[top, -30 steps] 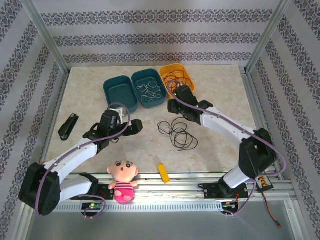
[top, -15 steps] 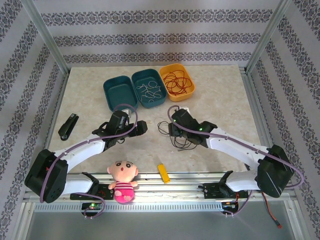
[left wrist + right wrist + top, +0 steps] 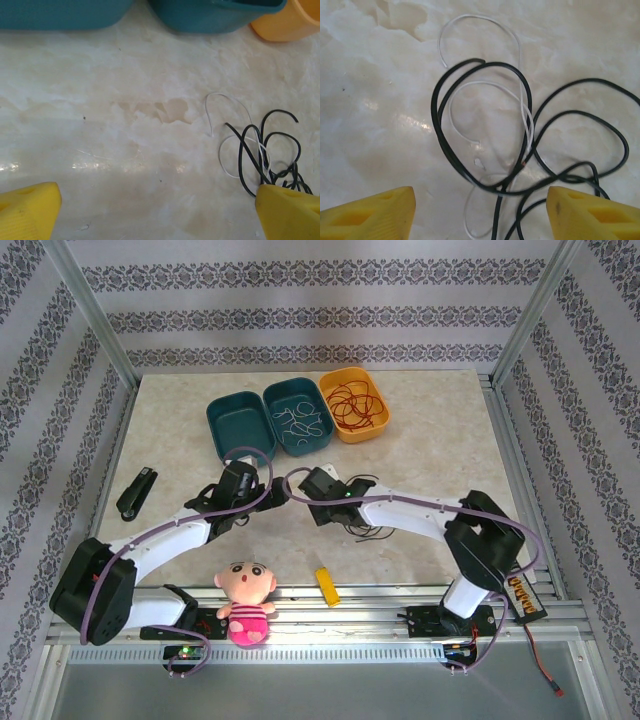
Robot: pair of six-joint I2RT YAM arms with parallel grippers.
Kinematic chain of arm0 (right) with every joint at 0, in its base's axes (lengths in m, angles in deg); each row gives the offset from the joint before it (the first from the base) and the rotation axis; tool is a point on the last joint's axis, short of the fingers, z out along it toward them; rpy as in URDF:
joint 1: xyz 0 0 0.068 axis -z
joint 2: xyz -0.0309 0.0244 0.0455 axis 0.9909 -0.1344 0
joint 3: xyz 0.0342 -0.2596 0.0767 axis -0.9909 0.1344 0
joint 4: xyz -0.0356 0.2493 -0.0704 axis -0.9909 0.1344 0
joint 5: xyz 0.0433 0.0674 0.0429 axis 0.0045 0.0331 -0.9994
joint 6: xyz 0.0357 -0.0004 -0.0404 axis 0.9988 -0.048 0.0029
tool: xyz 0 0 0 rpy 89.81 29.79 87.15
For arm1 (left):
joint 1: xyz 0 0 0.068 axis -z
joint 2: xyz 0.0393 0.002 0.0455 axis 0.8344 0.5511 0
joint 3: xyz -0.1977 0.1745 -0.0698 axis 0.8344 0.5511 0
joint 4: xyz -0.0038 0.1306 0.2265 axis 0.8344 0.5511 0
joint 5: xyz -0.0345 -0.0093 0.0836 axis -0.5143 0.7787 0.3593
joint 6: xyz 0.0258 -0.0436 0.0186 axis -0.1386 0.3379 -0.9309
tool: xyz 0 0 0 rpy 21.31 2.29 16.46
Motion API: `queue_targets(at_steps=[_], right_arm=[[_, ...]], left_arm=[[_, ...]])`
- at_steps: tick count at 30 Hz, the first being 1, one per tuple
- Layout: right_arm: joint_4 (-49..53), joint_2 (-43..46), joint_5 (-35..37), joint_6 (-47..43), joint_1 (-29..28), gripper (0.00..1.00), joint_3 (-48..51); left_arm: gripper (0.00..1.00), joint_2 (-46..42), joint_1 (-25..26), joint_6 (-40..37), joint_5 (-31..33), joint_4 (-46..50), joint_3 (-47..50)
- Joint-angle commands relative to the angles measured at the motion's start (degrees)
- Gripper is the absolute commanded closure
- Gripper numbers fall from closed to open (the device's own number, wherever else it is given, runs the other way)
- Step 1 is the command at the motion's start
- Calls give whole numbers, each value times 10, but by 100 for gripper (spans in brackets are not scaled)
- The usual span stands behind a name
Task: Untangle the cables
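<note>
From overhead, the marble-patterned table (image 3: 440,440) carries 3 bins along its 12 o'clock edge: a teal bin (image 3: 215,430), a second teal bin (image 3: 290,383) with white cables (image 3: 300,425) in it, and an orange bin (image 3: 350,371) with red cables (image 3: 352,405) in it. A black stapler (image 3: 136,493) lies at 9 o'clock, a doll (image 3: 245,602) at 7 o'clock and a small yellow block (image 3: 327,586) at 6 o'clock. Both arms reach toward the table's middle, and there the right arm covers most of the black-and-white tangle (image 3: 368,531), leaving a few dark loops showing at its 5 o'clock side. The right wrist view shows the tangle plainly: black loops crossing 1 thin white wire, flat on the table and spreading toward 12 o'clock from the right gripper (image 3: 482,215), whose yellow fingers stand wide apart and grip nothing. In the left wrist view the left gripper (image 3: 160,215) is spread fully wide and bare, the tangle lies at its 2 o'clock just beside the right-hand finger, and the bins' lower walls line the top.
</note>
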Motion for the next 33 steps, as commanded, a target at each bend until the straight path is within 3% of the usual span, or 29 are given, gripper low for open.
queue_targets(at_steps=[1, 6, 10, 12, 15, 21, 30, 33], right_arm=[[16, -37, 17, -27, -1, 28, -30], [14, -84, 22, -29, 2, 27, -44], [8, -98, 37, -13, 16, 36, -42], [4, -98, 47, -5, 24, 47, -39], [0, -84, 71, 9, 28, 72, -37], [-16, -15, 102, 23, 28, 100, -16], [-23, 96, 105, 22, 33, 100, 19], [-29, 132, 95, 24, 40, 100, 35]], left_arm=[[1, -14, 7, 10, 27, 8, 11], [1, -11, 7, 14, 34, 12, 13], [1, -11, 7, 11, 37, 17, 12], [1, -11, 7, 9, 36, 18, 10], [1, -5, 7, -3, 29, 21, 1], [1, 9, 7, -12, 1, 8, -6], [0, 48, 24, -42, -51, -41, -30], [7, 77, 40, -64, -58, -43, -54]])
